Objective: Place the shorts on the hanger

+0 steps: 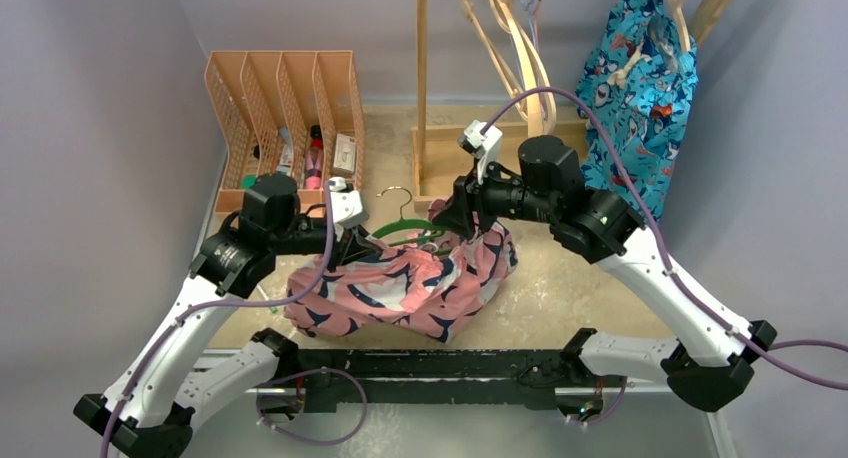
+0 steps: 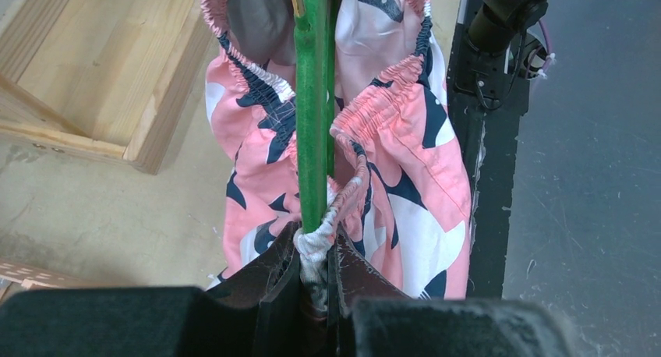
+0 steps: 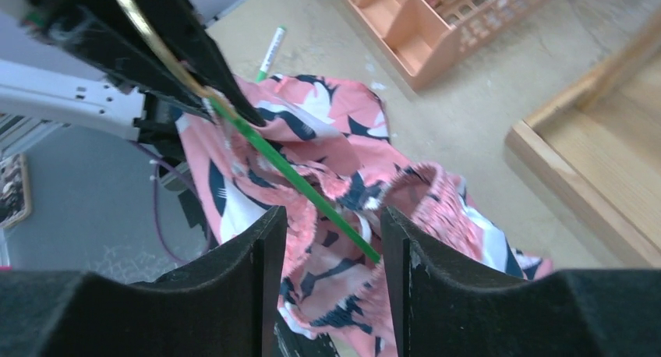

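a pale, scuffed table (image 1: pixel 560 298) sat in a corner of grey-lilac walls. an orange slotted organiser (image 1: pixel 285 108) stood at the back left. a wooden rack (image 1: pixel 470 168) stood behind the arms, with pale wooden hangers (image 1: pixel 510 48) and a bright blue printed garment (image 1: pixel 640 78) hanging above it.

the shorts (image 1: pixel 400 293) hung bunched above the table between the two arms, near the front edge. the hanger (image 1: pixel 405 226) rested across their top, its metal hook pointing toward the back.

the left gripper (image 1: pixel 350 243) was clenched. in its wrist view the fingers (image 2: pixel 273 279) pinched the end of the green hanger (image 2: pixel 312 123) together with a fold of the elastic waistband of the shorts (image 2: pixel 405 185), and the waist opening gaped around the bar.

the right gripper (image 1: pixel 450 218) hovered at the other end of the hanger. its jaws were released and stood apart. in the right wrist view the green bar (image 3: pixel 296 178) ran down into the gap between the fingers (image 3: pixel 265 256), above the pink fabric (image 3: pixel 327 139). a green-and-white marker (image 3: pixel 270 49) lay on the table beyond the shorts.
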Robot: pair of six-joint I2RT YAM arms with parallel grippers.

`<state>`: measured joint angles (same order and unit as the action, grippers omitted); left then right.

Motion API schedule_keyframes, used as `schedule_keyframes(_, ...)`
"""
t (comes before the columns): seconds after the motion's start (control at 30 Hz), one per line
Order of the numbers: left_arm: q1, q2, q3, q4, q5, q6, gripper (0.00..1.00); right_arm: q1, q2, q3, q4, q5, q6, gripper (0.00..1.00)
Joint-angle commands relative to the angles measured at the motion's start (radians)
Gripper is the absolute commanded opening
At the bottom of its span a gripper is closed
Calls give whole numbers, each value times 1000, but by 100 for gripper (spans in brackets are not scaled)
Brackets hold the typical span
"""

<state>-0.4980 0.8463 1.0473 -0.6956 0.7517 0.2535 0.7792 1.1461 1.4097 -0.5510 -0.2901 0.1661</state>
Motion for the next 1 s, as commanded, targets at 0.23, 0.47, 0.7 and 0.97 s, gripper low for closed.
schedule_keyframes(0.23,0,12,29,97,96,12,0,26,27,-30,213,-265,-140,53)
schedule_keyframes(0.47,0,0,31,103,139,29,0,30,58,-41,269,-307,-172,51)
schedule_keyframes(0.7,1,-10,37,153,133,-19,2,34,101,-38,282,-378,-190,39)
schedule_keyframes(0.97,1,-64,104,145,-130,-122,18,33,32,-21,235,-318,-224,0)
